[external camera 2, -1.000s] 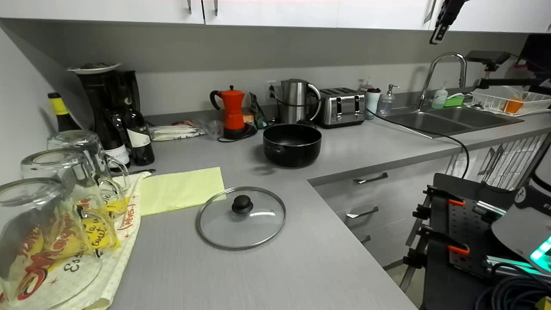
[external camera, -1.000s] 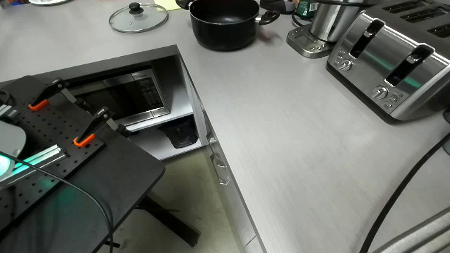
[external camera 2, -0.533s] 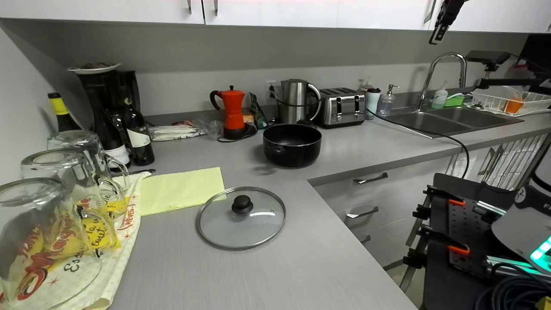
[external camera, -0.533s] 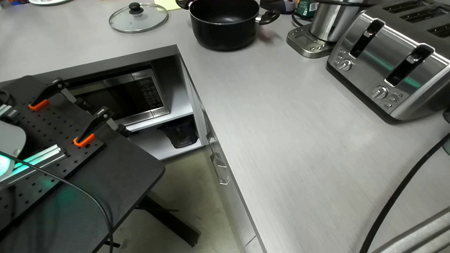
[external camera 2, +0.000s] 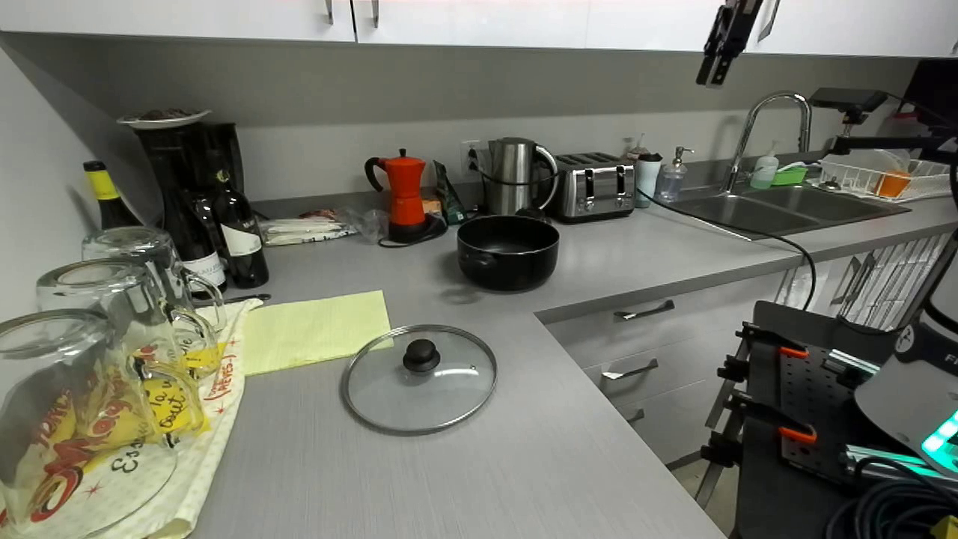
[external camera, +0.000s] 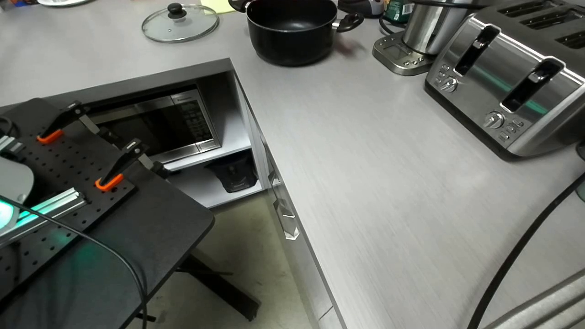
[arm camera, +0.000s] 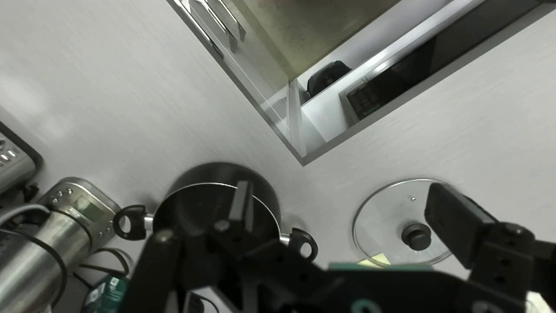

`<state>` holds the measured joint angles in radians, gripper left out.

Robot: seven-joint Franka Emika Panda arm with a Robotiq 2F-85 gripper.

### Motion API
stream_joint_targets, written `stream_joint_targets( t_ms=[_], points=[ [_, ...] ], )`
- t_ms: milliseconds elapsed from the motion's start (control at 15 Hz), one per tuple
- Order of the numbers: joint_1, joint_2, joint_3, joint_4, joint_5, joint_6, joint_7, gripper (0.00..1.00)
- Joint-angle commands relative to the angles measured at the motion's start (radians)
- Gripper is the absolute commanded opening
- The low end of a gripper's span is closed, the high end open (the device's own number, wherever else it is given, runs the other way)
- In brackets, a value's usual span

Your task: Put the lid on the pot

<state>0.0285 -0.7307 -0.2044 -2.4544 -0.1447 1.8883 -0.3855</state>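
The clear glass lid (external camera: 196, 28) with its dark knob lies flat on the counter in both exterior views (external camera 2: 449, 397). It also shows at the right of the wrist view (arm camera: 386, 213). The black pot (external camera: 292, 48) stands upright and uncovered beside the lid, and shows in the other views too (external camera 2: 509, 266) (arm camera: 260, 182). My gripper (arm camera: 347, 208) is open and empty, with its fingers wide apart. It hangs high above the counter, at the top of an exterior view (external camera 2: 712, 73), touching neither lid nor pot. One finger partly hides the lid in the wrist view.
A silver toaster (external camera: 507, 87) and a steel kettle (external camera 2: 511, 176) stand behind and beside the pot. A yellow cloth (external camera 2: 314, 329) lies near the lid. Glass mugs (external camera 2: 67, 389) and bottles (external camera 2: 241, 239) stand at the side. The counter's inner corner (arm camera: 303, 161) borders an open gap.
In an exterior view my gripper has moved to the left and slightly down, high over the counter. The lid and the pot have not moved.
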Motion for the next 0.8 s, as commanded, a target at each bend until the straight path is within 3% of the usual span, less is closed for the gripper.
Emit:
stream_joint_targets(
  t_ms=[0,333,733],
  points=[
    [0.056,0.163,0.033,0.102,0.005,0.024,-0.069,1.00],
    [0.106,0.378,0.087,0.248,0.010,0.034,-0.147,1.00],
    [0.119,0.629,0.187,0.452,-0.013,0.008,-0.231,1.00]
  ],
)
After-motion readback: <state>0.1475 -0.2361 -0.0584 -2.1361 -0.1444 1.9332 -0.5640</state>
